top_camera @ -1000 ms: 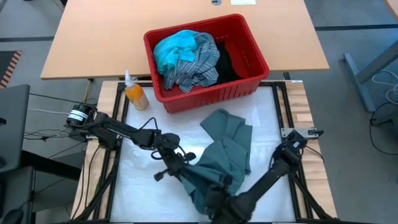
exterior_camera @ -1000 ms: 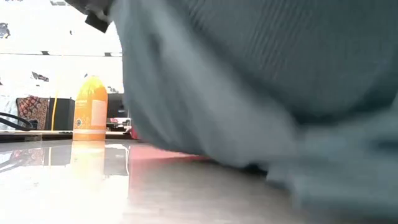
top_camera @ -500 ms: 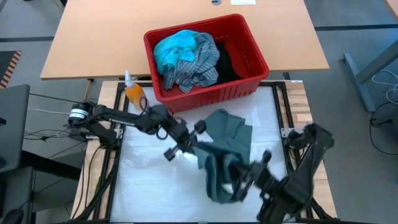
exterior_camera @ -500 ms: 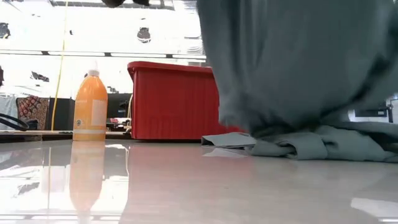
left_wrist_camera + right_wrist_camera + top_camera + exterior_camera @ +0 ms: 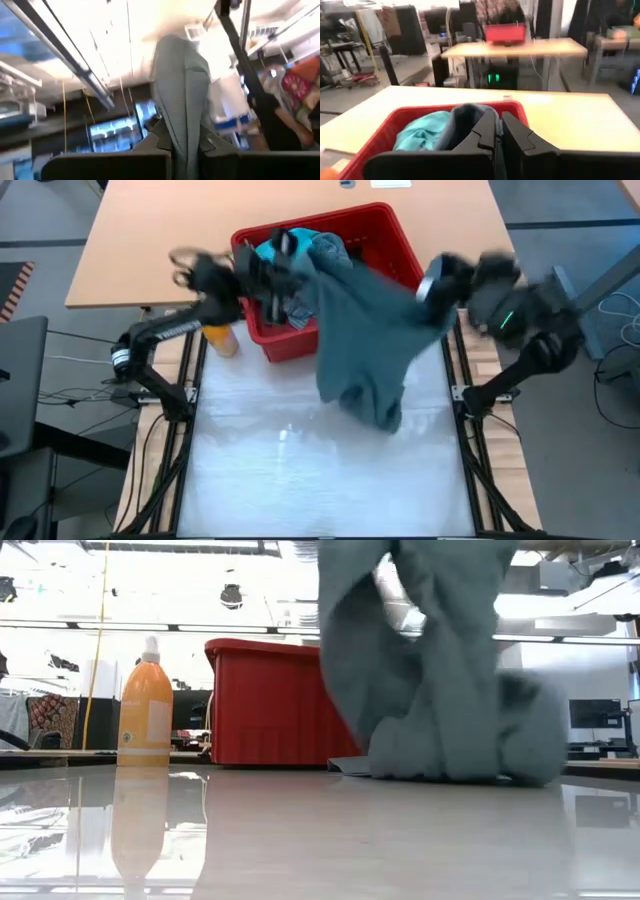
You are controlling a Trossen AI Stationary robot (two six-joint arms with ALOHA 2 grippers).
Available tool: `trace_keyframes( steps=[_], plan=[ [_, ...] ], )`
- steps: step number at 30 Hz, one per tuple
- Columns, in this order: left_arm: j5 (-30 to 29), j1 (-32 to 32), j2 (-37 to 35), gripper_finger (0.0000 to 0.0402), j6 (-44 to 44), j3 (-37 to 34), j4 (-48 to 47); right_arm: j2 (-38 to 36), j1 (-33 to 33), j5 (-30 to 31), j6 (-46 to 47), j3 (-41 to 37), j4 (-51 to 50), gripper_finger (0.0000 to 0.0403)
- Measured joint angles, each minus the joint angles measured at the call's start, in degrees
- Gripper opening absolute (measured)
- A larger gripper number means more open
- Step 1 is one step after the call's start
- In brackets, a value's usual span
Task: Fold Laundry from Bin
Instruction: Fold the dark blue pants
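Note:
The grey-green garment [image 5: 365, 330] hangs spread between my two raised grippers, in front of and partly over the red bin [image 5: 340, 213]. My left gripper [image 5: 283, 252] is shut on its upper left part above the bin. My right gripper [image 5: 432, 282] is shut on its upper right part, beside the bin's right end. In the low view the garment's lower end [image 5: 450, 755] hangs bunched at table height; whether it touches the table, I cannot tell. A turquoise garment [image 5: 422, 132] and a striped one [image 5: 335, 250] lie in the bin. My left gripper pinches a bunched fold of the garment [image 5: 184, 131] between its two fingers [image 5: 156, 145], which slant upward. The cloth stands up past the fingertips and falls away toward the other gripper. My right gripper pinches a gathered bit of the garment [image 5: 496, 131] between its two fingers [image 5: 520, 135]. It points level toward the bin. The cloth runs off toward the left gripper and hangs below.
An orange bottle [image 5: 218, 338] stands left of the bin, at the far left of the white-covered table [image 5: 280, 470]. Behind the bin lies a wooden tabletop [image 5: 150, 240]. The near half of the white cover lies open.
Both grippers have risen fast and swung toward the far edge, the left one to the bin, the right one toward the table's right. The garment, a crumpled heap on the table a second ago, has been lifted and drawn out between them and now hangs.

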Motion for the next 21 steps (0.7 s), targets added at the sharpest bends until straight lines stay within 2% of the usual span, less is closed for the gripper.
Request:
trace_keyframes(
  steps=[2, 4, 6, 9, 11, 13, 15, 18, 21],
  plan=[
    [5.28, -0.03, -0.02, 0.0, 0.9, 4.67, -11.16, -1.43, 0.27, -11.21, -7.45, 0.0, 6.35, 0.0033],
    [12.04, -1.56, 0.0, 0.0, 2.14, 7.65, -22.58, -1.33, 2.37, -21.11, -8.08, -0.05, 8.33, 0.0033],
    [17.61, -3.92, 0.04, 0.0, 3.96, 8.76, -33.03, 0.3, 6.88, -26.39, -6.1, -0.29, 7.45, 0.0033],
    [22.7, -8.56, -0.48, 0.0, 8.55, 8.72, -50.07, 3.5, 17.15, -26.37, 2.62, -2.11, 1.66, 0.0033],
    [22.98, -12.97, -0.66, 0.0, 16.53, 8.72, -63.82, 6.25, 24.22, -22.34, 13.97, -5.15, -5.12, 0.0033],
    [21.97, -17.45, -0.64, 0.0, 26.96, 8.7, -78.08, 8.38, 31.24, -17.41, 31.46, -9.87, -13.76, 0.0033],
    [17.42, -22.13, 0.33, 0.0, 38.16, 8.67, -91.2, 10.86, 37.62, -14.68, 52.69, -17.53, -18.85, 0.0033],
    [9.24, -27.33, 3.28, 0.0, 47.12, 8.67, -101.04, 13.46, 42.85, -11.5, 68.17, -33.18, -10.42, 0.0033],
    [4.45, -30.1, 7.1, 0.0, 46.15, 8.63, -98.92, 17.11, 43.78, -9.41, 78.21, -43.79, 1.64, 0.0033]
  ],
)
